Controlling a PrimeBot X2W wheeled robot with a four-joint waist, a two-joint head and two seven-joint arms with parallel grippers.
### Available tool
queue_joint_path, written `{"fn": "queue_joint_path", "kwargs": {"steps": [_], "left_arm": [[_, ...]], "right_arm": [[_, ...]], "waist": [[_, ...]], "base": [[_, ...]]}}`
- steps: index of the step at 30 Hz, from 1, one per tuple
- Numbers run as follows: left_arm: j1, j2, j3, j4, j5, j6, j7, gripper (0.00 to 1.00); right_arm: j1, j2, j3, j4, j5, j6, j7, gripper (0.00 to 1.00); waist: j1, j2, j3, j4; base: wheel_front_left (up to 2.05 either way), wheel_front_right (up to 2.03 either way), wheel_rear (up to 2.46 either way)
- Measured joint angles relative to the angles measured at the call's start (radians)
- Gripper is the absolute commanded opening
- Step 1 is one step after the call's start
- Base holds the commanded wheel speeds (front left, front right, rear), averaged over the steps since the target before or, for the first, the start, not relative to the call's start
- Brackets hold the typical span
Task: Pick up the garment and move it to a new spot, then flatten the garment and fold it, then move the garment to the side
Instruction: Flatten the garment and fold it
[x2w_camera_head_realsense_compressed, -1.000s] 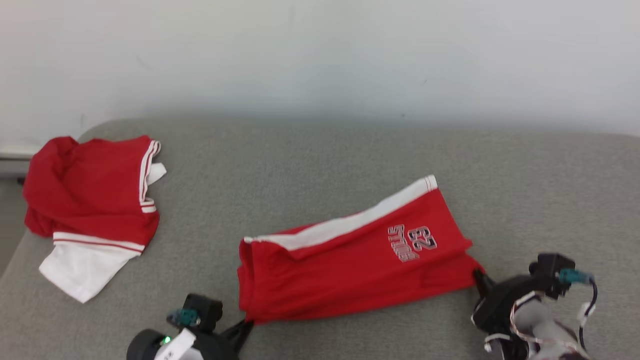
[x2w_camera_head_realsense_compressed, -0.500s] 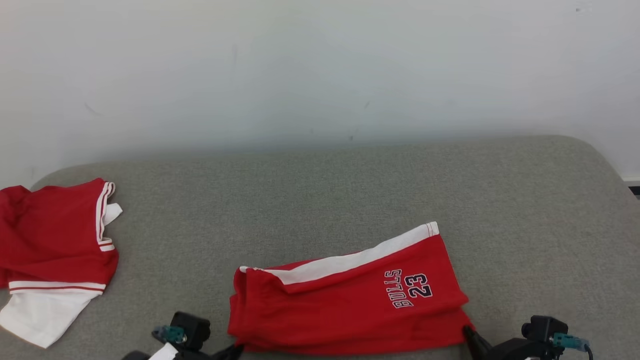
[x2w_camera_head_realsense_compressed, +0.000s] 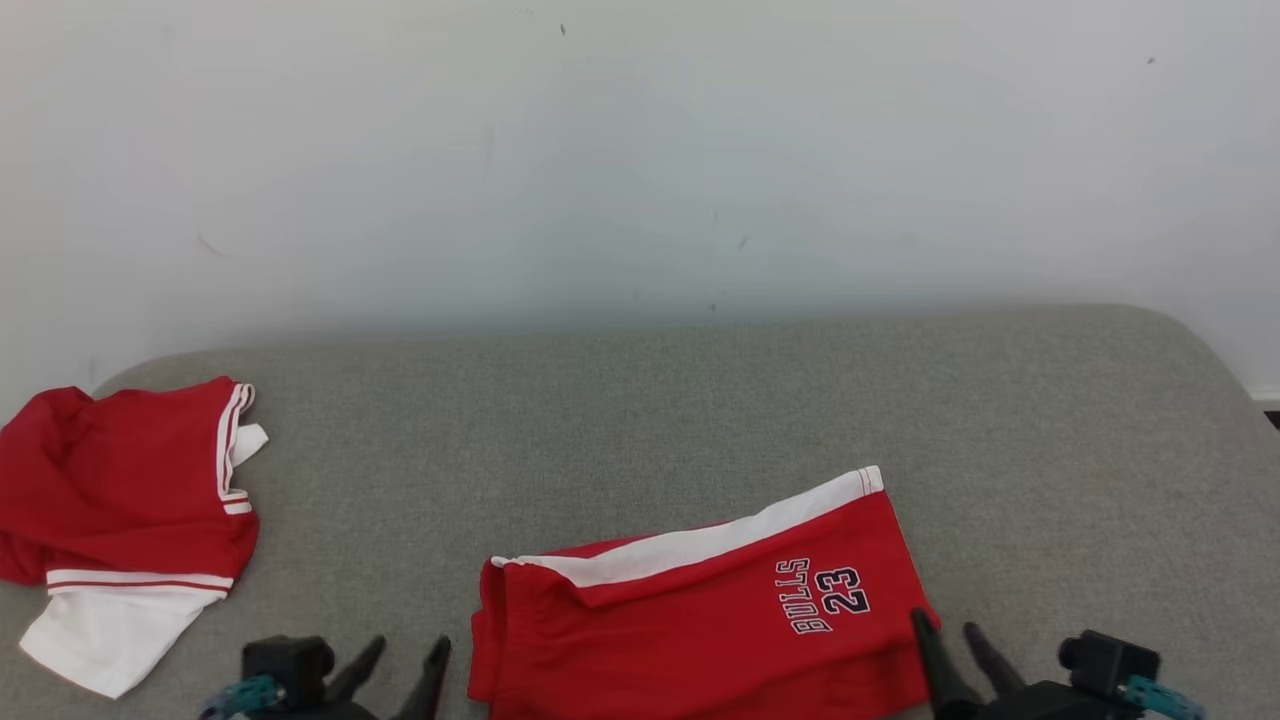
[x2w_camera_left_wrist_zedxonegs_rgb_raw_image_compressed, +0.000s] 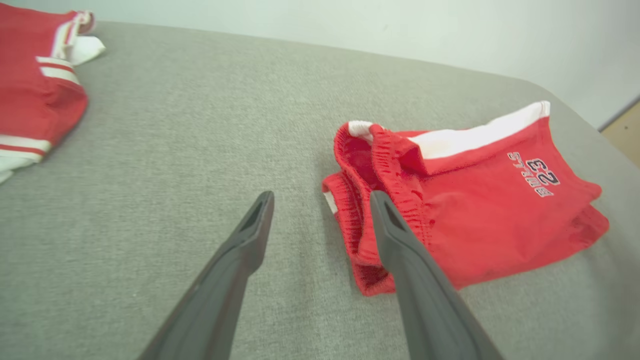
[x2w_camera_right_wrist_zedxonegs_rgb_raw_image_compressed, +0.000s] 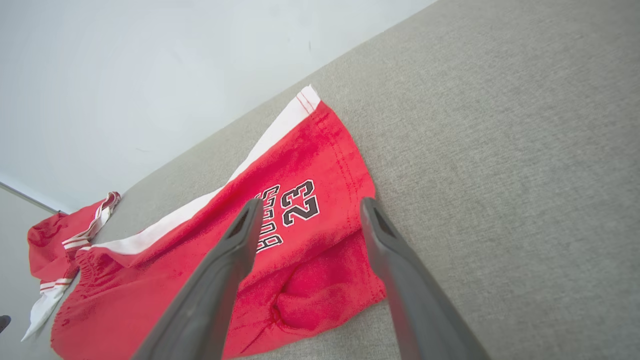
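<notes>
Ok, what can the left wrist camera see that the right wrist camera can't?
Left wrist view: the left gripper, fingers open, the inside of the waistband, and a tan patch beyond the grey cushion. Right wrist view: the right gripper, fingers open. Both: the red shorts, the red and white top, the grey cushion, the pale wall.

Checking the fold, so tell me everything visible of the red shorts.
The red shorts are folded lengthwise, of soft knit-looking cloth, with a white side stripe, a dark "BULLS 23" print near the hem and a gathered elastic waistband at the robot's left end. They lie flat, slightly askew, on the grey surface. The open left gripper and right gripper flank their ends, neither gripping.
</notes>
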Motion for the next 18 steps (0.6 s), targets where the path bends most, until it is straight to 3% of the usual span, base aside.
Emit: {"fn": "queue_joint_path", "kwargs": {"steps": [4, 5, 8, 18], "left_arm": [[0.035, -0.001, 0.071, -0.068, 0.002, 0.100, -0.122, 1.00], [0.046, -0.001, 0.082, -0.082, 0.008, 0.108, -0.146, 1.00], [0.088, -0.002, 0.117, -0.116, 0.018, 0.113, -0.211, 1.00], [0.145, 0.016, 0.232, -0.195, 0.073, 0.113, -0.213, 1.00]], "right_arm": [[0.035, -0.034, -0.012, -0.076, -0.045, -0.035, -0.069, 1.00], [0.041, -0.043, -0.010, -0.093, -0.062, -0.040, -0.080, 1.00], [0.050, -0.052, 0.000, -0.144, -0.100, -0.052, -0.105, 1.00], [0.052, -0.083, 0.033, -0.275, -0.169, -0.070, -0.110, 1.00]], "waist": [[0.0000, 0.0000, -0.023, 0.005], [0.0000, 0.0000, -0.029, 0.005], [-0.0001, 0.0000, -0.043, 0.003], [0.0000, 0.0001, -0.073, -0.030]], "base": [[0.00, 0.00, 0.00], [0.00, 0.00, 0.00], [0.00, 0.00, 0.00], [0.00, 0.00, 0.00]]}}
